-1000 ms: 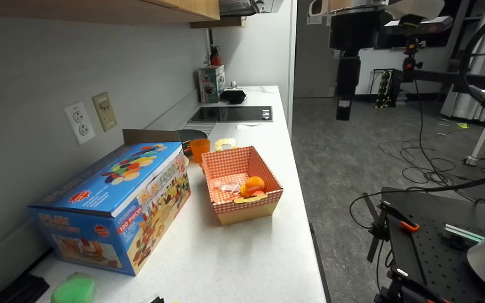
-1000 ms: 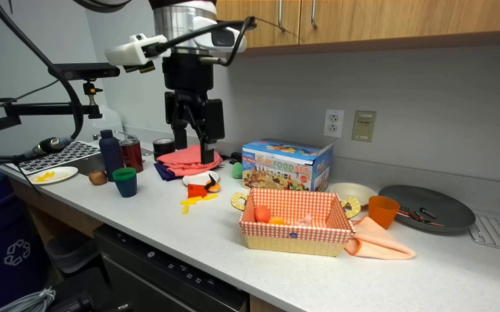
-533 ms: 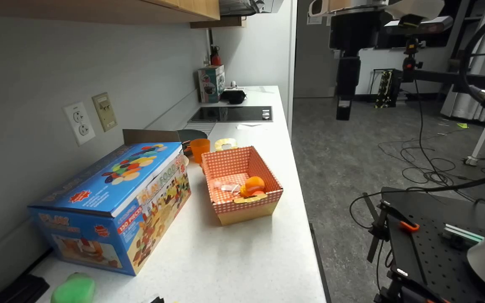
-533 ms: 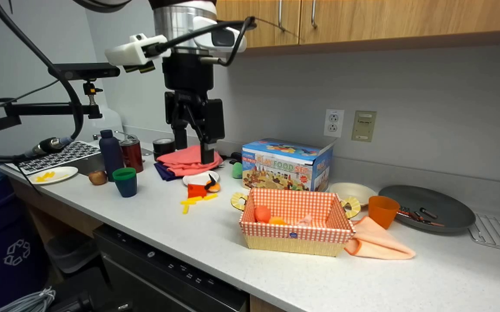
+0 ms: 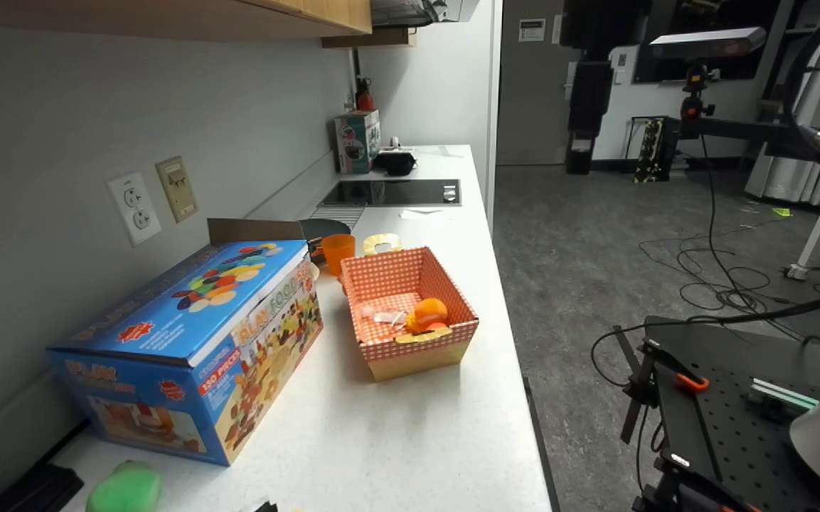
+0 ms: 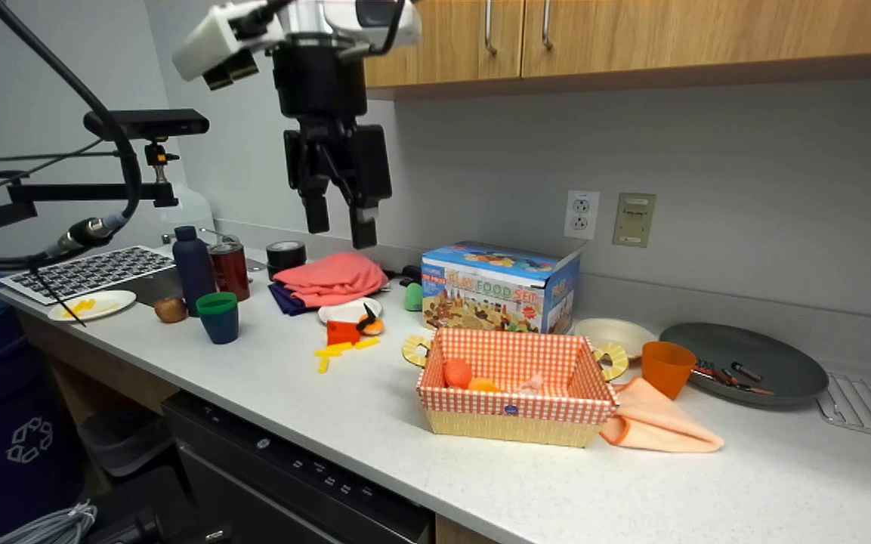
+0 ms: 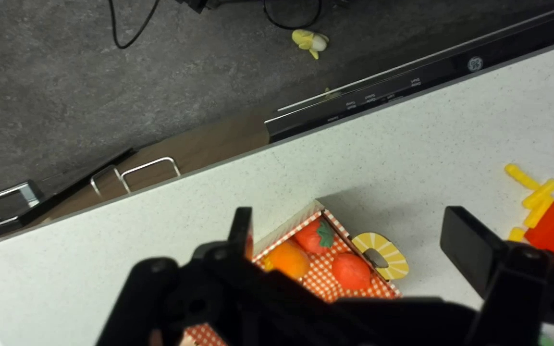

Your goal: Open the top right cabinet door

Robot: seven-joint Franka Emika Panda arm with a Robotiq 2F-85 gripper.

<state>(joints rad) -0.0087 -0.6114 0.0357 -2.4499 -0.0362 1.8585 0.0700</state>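
The top right cabinet door (image 6: 722, 34) is a light-brown wooden panel, seen in an exterior view at the upper right. Only its lower part shows, and it looks closed. A vertical metal handle (image 6: 547, 26) sits at its left edge. In an exterior view, a strip of cabinet front (image 5: 335, 13) shows at the top. My gripper (image 6: 341, 227) hangs fingers down, lower than and left of the door and apart from it. It is open and empty; in the wrist view its fingers (image 7: 349, 230) are wide apart above the basket. The door is out of the wrist view.
A checked basket (image 6: 518, 423) with toy fruit and a play food box (image 6: 480, 298) stand on the counter (image 6: 375, 431). An orange cup (image 6: 665, 369) and a dark pan (image 6: 775, 363) are to the right. A camera on a black arm (image 6: 148, 123) stands at the left.
My gripper and arm have moved up in both exterior views, with a slight tilt, in the last half second. The cabinet door and the things on the counter have not moved.
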